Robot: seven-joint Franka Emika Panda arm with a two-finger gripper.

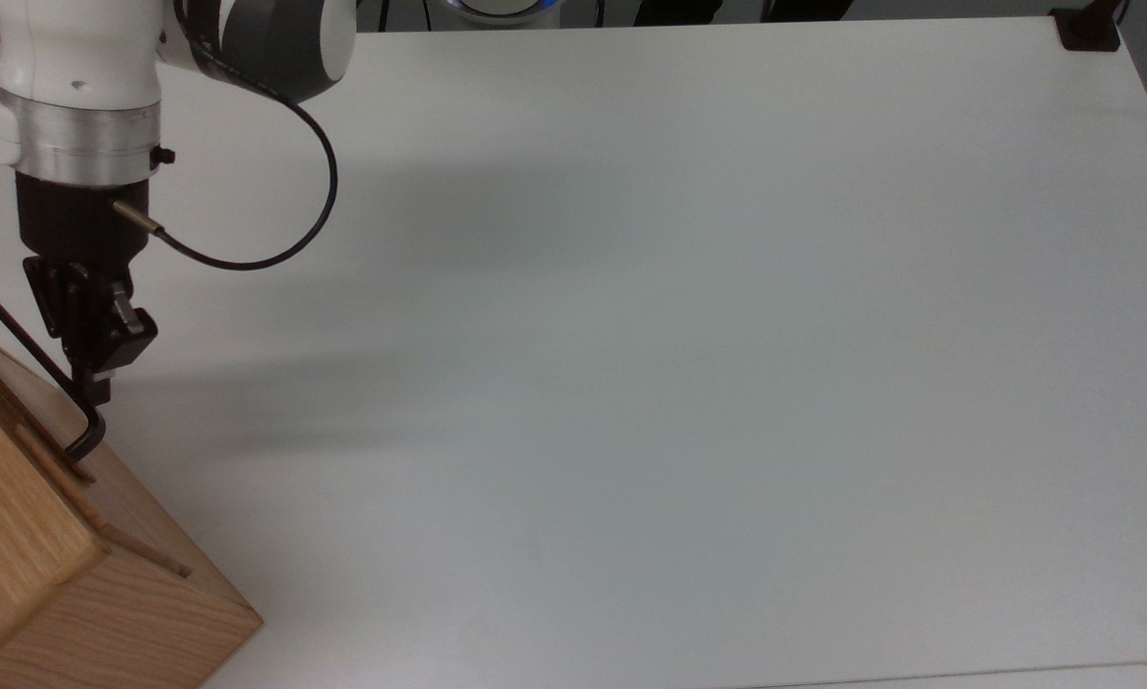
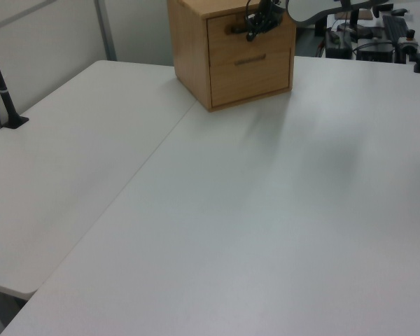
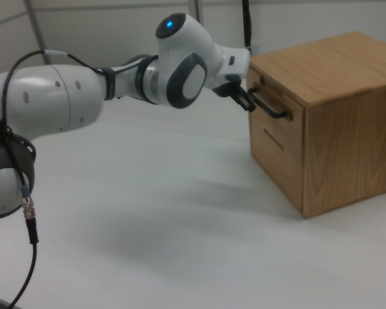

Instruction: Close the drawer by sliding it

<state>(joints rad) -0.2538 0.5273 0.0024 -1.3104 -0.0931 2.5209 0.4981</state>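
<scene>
drawer [image 2: 250, 28] flush in cabinet [image 3: 321, 116] | rigid wood, slides easily on rails | take by handle [image 1: 33, 364] | pincer [image 1: 90, 368] at handle, closure unclear

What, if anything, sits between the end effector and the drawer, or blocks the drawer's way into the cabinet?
Nothing visible does. The end effector is right at the black handle of the drawer, and the drawer front already sits flush with the cabinet. The white table in front of it is bare.
</scene>
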